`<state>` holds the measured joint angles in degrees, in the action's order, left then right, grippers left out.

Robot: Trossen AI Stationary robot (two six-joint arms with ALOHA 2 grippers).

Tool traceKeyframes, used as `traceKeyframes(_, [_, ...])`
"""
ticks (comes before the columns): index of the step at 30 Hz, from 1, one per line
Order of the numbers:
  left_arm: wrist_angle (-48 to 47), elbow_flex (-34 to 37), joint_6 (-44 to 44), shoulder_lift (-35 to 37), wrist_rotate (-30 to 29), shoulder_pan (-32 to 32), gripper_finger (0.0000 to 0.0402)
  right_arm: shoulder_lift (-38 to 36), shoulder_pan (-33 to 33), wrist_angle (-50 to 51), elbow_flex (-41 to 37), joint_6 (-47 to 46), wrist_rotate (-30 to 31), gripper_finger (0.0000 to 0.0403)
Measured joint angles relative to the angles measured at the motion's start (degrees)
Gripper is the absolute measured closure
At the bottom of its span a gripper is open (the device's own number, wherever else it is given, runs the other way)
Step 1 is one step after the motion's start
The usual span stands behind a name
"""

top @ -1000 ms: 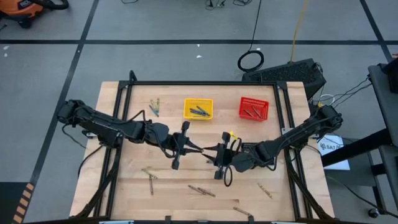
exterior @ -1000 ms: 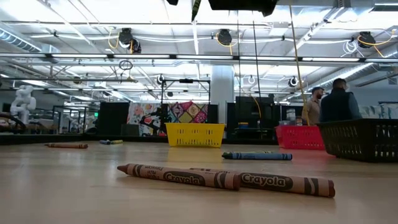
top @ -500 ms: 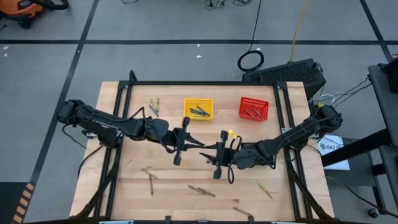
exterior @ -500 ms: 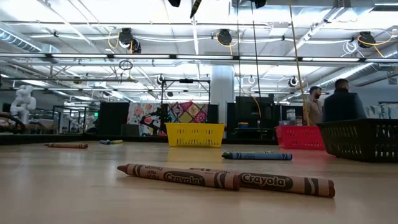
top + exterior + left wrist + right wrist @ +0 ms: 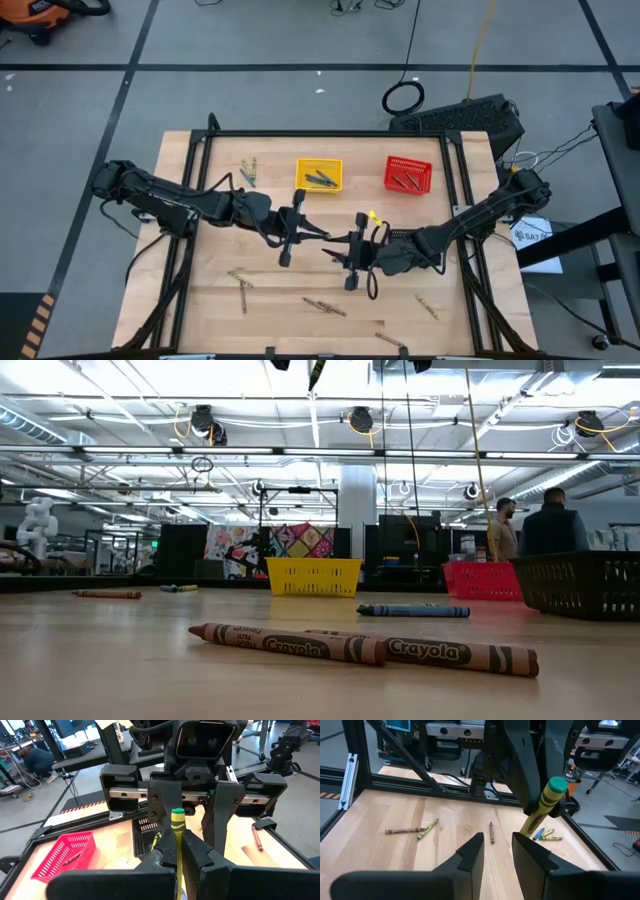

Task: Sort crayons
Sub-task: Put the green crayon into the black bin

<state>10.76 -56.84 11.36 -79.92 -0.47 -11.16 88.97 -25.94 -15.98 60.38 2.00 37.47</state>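
Left wrist view: left gripper pinches paper-wrapped crayon.

Left claw and right claw meet mid-table, baskets behind, crayons in front.

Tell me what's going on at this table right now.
Two arms are sorting crayons into baskets. The left gripper is shut on a green crayon, holding it up mid-table in front of the right gripper, whose fingers stand open facing it, as if for a handover. The yellow basket and red basket already hold some crayons; more lie loose on the table.
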Motion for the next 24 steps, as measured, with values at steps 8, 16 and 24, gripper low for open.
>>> traceKeyframes(8, [-0.16,0.00,-0.09,0.00,0.78,-0.01,0.0401,0.00,0.41,0.84,0.00,-0.01,3.24,0.0314])
traceKeyframes(16, [0.68,0.00,-0.10,0.00,1.27,0.00,0.0401,0.00,1.90,-0.46,0.00,-0.28,2.93,0.0314])
traceKeyframes(24, [0.83,0.00,-0.05,0.00,1.73,0.22,0.0401,0.00,2.02,-2.94,0.00,0.54,1.22,0.0314])
